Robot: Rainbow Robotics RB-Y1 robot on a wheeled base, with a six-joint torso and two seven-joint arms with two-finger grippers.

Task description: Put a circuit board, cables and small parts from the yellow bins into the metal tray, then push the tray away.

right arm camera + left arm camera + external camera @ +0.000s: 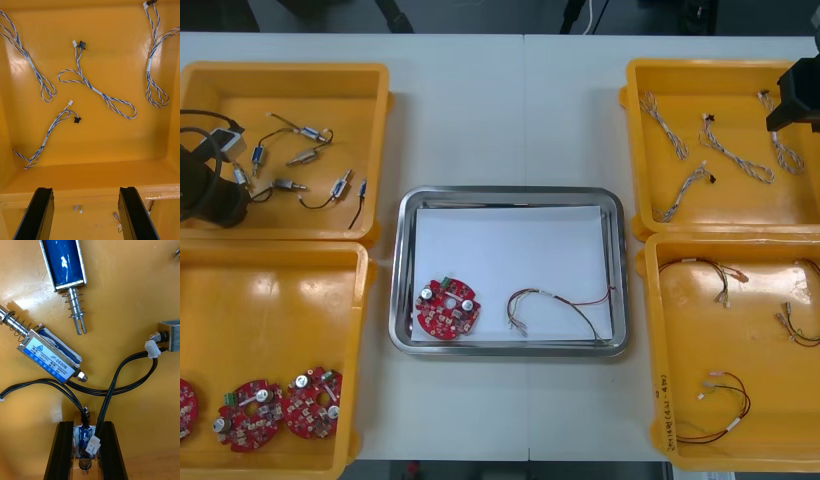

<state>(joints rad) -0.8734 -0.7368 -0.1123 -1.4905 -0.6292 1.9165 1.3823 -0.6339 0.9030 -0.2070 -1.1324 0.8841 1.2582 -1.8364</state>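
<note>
Left gripper (87,435) down in far-left yellow bin (290,80), fingers pinching small metal part (80,438) trailing black cable (112,390). Right gripper (86,195) over far-right yellow bin (632,150), fingers spread above blue-white cables (95,92). Metal tray (510,191) at table centre holds circuit board (447,308), red-yellow cable (565,303).

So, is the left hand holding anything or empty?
Holding: the left hand is shut on a small metal part, clamped between its fingers, inside a yellow bin. The right hand hovers open over twisted cables.

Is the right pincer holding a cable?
No, the right pincer is open and empty; the blue and white cables lie loose in the yellow bin.
</note>
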